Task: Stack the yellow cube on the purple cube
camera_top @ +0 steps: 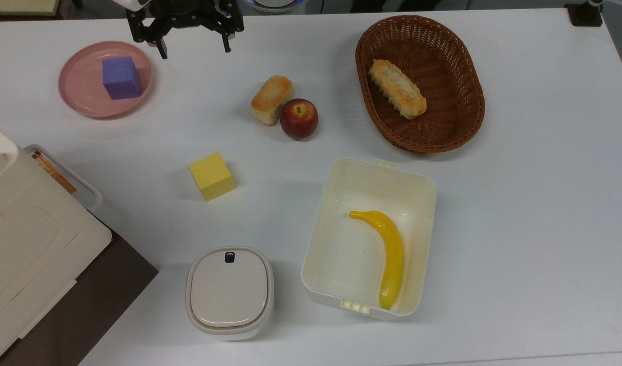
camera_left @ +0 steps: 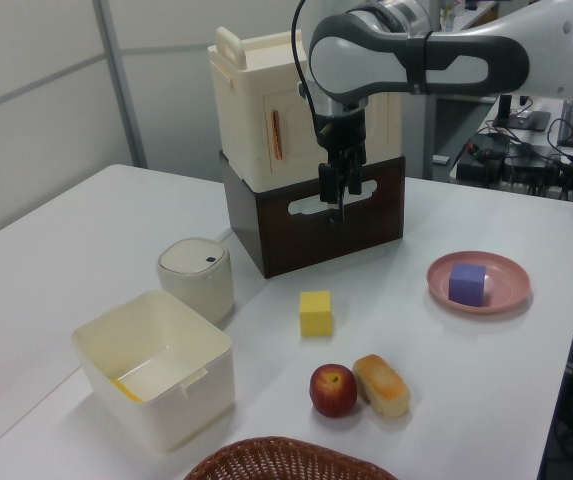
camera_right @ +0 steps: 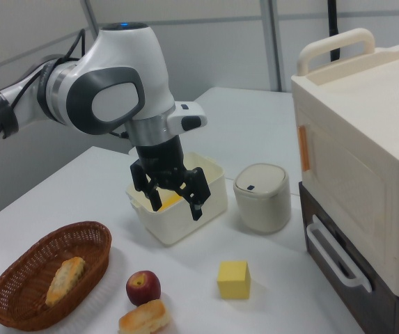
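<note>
So nothing's been picked up yet, this is the very start of the job as far as I can tell. The yellow cube [camera_top: 211,176] is sitting on its own on the bare white worktop [camera_top: 519,203], roughly in the middle, with the lidded white pot [camera_top: 230,291] and the open white tub [camera_top: 367,236] nearer the top view's bottom edge. The purple cube [camera_top: 121,77] is well apart from it, parked on a pink plate [camera_top: 77,96] in the top view's upper left corner.

The arm's jaws [camera_top: 193,49] are spread wide and holding nothing. They hang up in the air, near the plate in the top view, and in the right view you can see clear gap between the two fingers with nothing in there.

Step in hand, I'd say: the reach for the yellow one. Next move needs the jaws to travel over to the yellow cube, come down square on it and straddle two opposite flat faces. The block sits a little rotated in the top view, so a wrist turn to line up is probably needed first.

The apple [camera_top: 299,118] and the bread roll [camera_top: 271,99] are near but not touching the cube, so there looks to be room to come down.
</note>
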{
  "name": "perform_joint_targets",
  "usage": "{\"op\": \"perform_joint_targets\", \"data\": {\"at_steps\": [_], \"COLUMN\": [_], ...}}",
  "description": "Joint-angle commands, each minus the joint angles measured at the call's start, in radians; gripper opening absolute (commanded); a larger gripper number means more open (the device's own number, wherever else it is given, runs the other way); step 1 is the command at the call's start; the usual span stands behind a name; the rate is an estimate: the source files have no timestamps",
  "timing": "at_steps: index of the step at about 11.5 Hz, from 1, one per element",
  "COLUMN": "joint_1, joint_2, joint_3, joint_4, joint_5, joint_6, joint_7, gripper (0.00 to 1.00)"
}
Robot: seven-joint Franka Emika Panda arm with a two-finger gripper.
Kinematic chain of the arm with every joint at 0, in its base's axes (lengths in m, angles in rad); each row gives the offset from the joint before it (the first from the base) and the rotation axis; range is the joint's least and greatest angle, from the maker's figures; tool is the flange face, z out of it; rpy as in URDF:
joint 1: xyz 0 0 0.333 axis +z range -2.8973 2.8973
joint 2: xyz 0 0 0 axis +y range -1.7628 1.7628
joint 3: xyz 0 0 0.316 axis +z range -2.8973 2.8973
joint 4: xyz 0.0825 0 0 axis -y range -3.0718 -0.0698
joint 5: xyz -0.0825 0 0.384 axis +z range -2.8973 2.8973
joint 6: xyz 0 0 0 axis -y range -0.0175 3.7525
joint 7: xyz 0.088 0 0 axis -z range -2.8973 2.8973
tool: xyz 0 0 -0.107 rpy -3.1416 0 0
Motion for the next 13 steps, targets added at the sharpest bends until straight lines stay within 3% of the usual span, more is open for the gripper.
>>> {"op": "perform_joint_targets", "data": {"at_steps": [1, 9, 13], "joint_1": [-0.007, -0.024, -0.058], "joint_2": [-0.021, -0.009, 0.082], "joint_3": [-0.011, -0.013, -0.011], "joint_4": [-0.007, -0.009, -0.015], "joint_5": [-0.001, -0.002, -0.005], "joint_6": [0.009, 0.019, 0.055], "joint_7": [0.013, -0.010, -0.156], "gripper": [1.00, 1.00, 1.00]}}
